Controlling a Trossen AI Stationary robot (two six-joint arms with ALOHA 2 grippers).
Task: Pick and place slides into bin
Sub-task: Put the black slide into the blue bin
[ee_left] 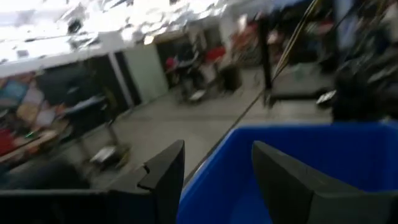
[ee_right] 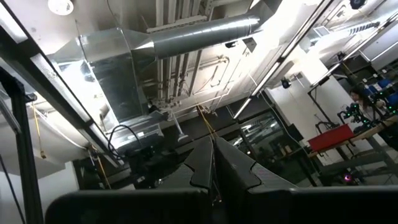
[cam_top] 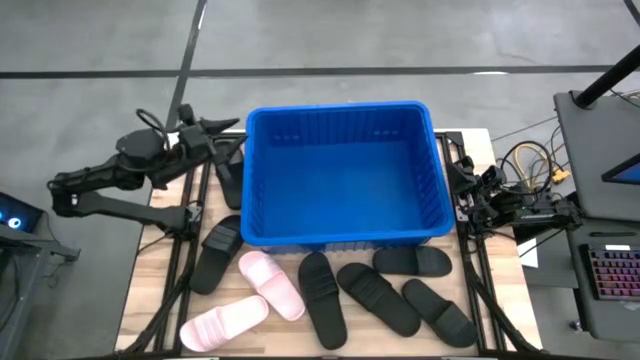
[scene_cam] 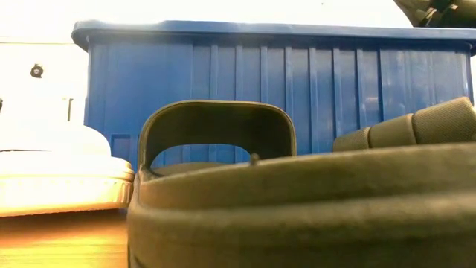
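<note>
The ribbed blue plastic bin [cam_top: 342, 172] is empty; foam slides [cam_top: 320, 298] lie along the table's front edge; left gripper [cam_top: 222, 126] is open, holding nothing; right gripper [cam_top: 462, 180] is closed, empty, partly hidden.

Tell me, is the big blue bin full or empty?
Empty. The high view shows the blue bin's bare floor, and all the slides lie outside on the table.

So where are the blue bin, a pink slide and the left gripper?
Blue bin [cam_top: 340, 236]: high view, near wall.
Pink slide [cam_top: 272, 284]: high view, its strap.
Left gripper [cam_top: 232, 127]: high view, between its fingertips, beside the bin's far left corner.
</note>
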